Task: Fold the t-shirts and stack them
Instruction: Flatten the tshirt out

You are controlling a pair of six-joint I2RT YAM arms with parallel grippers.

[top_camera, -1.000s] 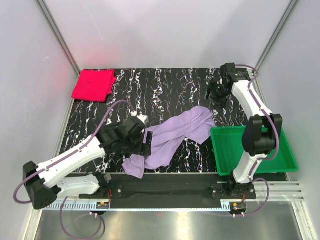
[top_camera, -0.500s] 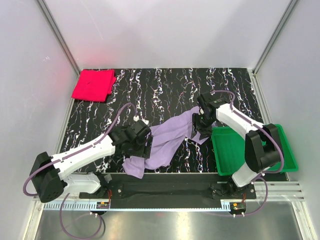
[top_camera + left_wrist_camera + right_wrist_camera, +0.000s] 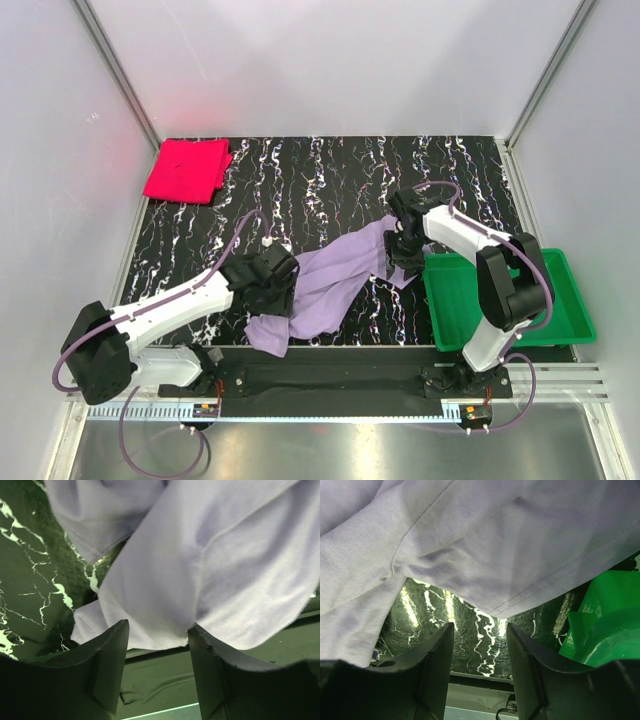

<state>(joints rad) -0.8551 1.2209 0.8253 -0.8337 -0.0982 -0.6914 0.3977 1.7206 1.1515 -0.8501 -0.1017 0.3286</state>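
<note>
The lavender t-shirt (image 3: 340, 280) lies crumpled across the middle of the black marbled table (image 3: 320, 175). The pink-red t-shirt (image 3: 187, 170) sits folded at the far left corner. My left gripper (image 3: 284, 287) is at the lavender shirt's left side. In the left wrist view this gripper (image 3: 157, 630) is open, and the lavender shirt (image 3: 200, 565) has its lower edge right at the fingertips. My right gripper (image 3: 398, 252) is over the shirt's right end. It (image 3: 480, 627) is open in the right wrist view, with the shirt's hem (image 3: 510, 605) just beyond its tips and bare table between the fingers.
A green plastic tray (image 3: 520, 330) stands at the near right, right beside the right gripper and the shirt's right end; its corner (image 3: 605, 620) shows in the right wrist view. White walls close in the table on three sides.
The right arm swung from the far right corner down to the lavender shirt's right end. The left gripper came down onto the shirt's left side. Both pairs of jaws narrowed.
</note>
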